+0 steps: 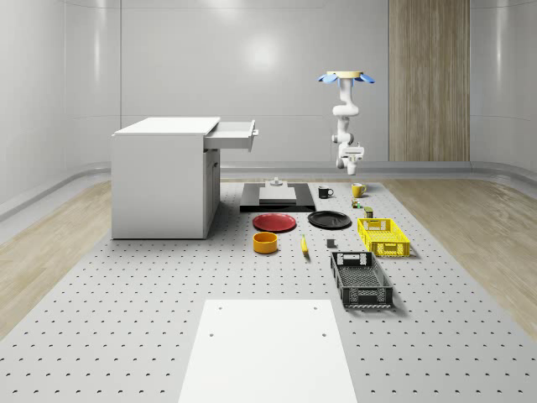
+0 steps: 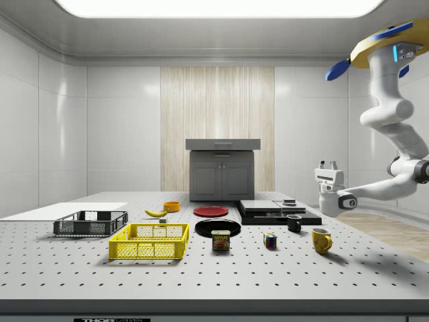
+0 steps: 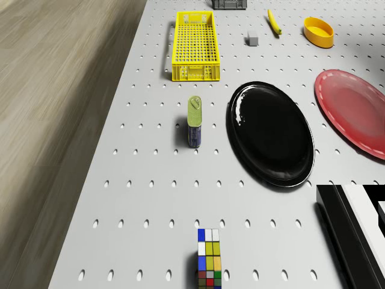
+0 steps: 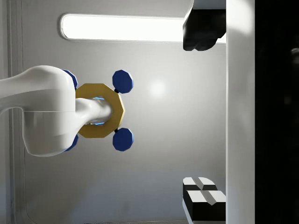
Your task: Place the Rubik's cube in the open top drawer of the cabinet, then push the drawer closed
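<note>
The side view shows the gripper pointing upward, fingers spread and empty. The Rubik's cube rests on the table, below and left of it. The drone hovers at the whole-scene view's upper right.

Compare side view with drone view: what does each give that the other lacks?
Side view: the drone hovering high at the side view's right, its gripper open, pointing up, above the yellow mug; also the cabinet and the black mug.
Drone view: a small grey block beside the yellow basket.
Both: the Rubik's cube, the can, the yellow basket, the black plate and the red plate.
</note>
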You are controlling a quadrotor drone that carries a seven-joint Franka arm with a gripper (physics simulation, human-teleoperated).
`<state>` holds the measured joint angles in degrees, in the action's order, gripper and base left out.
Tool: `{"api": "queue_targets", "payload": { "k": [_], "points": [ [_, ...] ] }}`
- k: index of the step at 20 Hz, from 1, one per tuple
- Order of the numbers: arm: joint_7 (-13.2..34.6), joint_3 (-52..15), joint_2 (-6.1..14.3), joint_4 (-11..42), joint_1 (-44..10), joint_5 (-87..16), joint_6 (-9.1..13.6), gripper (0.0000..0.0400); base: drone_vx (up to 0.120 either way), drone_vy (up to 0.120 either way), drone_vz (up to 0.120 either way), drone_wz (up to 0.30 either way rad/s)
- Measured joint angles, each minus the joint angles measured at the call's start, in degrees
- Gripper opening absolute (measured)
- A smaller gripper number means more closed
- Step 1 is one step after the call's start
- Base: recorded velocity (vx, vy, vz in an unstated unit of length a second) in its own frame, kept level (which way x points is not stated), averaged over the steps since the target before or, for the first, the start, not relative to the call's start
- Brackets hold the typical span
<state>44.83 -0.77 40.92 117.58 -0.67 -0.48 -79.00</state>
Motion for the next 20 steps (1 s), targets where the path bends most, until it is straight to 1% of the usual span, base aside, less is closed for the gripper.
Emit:
{"api": "queue_targets", "payload": {
  "k": [7, 12, 17, 20],
  "points": [
    [0.2, -1.1, 0.2, 0.2, -0.3, -1.5, -0.3, 0.04, 0.12, 0.0, 0.0, 0.0],
    [0.6, -3.2, 0.4, 0.5, -1.0, -4.5, -0.6, 0.04, 0.12, 0.0, 0.0, 0.0],
    [1.5, -8.0, 0.8, 1.5, -2.5, -11.3, -0.9, 0.04, 0.12, 0.0, 0.0, 0.0],
    [2.6, -13.3, 1.2, 3.1, -4.2, -18.9, -1.3, 0.04, 0.12, 0.0, -0.08, 0.0]
  ]
}}
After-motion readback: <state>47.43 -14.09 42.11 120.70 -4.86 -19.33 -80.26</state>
